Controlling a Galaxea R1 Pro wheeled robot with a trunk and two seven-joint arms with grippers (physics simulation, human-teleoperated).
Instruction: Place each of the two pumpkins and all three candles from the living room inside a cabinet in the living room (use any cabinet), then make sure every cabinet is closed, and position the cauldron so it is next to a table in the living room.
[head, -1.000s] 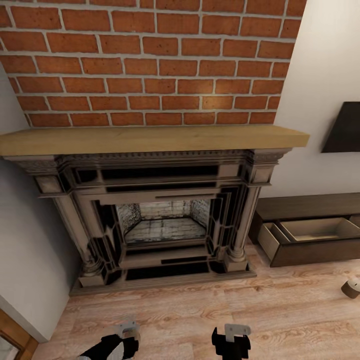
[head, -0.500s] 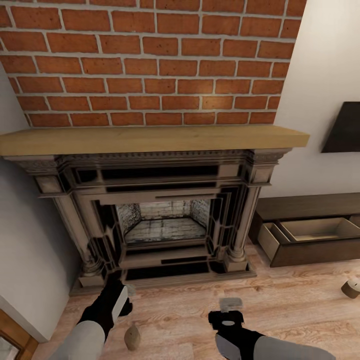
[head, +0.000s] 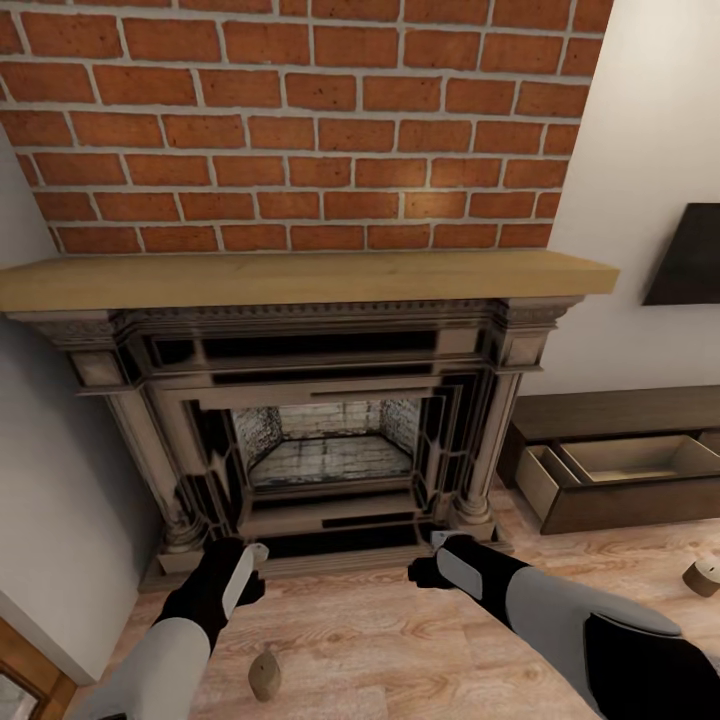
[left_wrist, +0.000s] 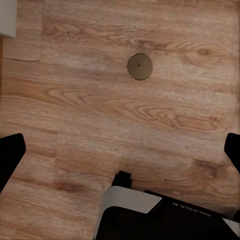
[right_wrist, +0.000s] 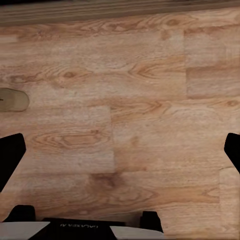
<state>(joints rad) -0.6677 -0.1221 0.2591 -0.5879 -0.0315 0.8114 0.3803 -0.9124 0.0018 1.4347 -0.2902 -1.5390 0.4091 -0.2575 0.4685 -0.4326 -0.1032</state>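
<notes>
While both arms reach out low over the plank floor (head: 380, 640), nothing held: left gripper (head: 248, 560) spread wide, finger tips (left_wrist: 10, 155) at opposite edges of the left wrist view with bare wood between; right gripper (head: 440, 556) likewise wide and empty, tip (right_wrist: 11, 152) at the frame edge

Nearest candle (head: 265, 675) upright on the floor, just behind and slightly right of the left forearm; seen top-down in the left wrist view (left_wrist: 139, 66), well off the line between the fingers. Same candle probably the beige patch at the edge of the right wrist view (right_wrist: 12, 99)

Second candle (head: 704, 576) far right on the floor, near the cabinet (head: 620, 500), whose drawer (head: 630, 457) stands pulled out, pale inside. Fireplace (head: 330, 440) directly ahead

Risks, as judged:
- descent from present pose likely to miss the near candle, since not centred between fingers
- sweeping forearm could tip or roll it
- forward reach may strike the fireplace plinth
- open drawer easily left unclosed
</notes>
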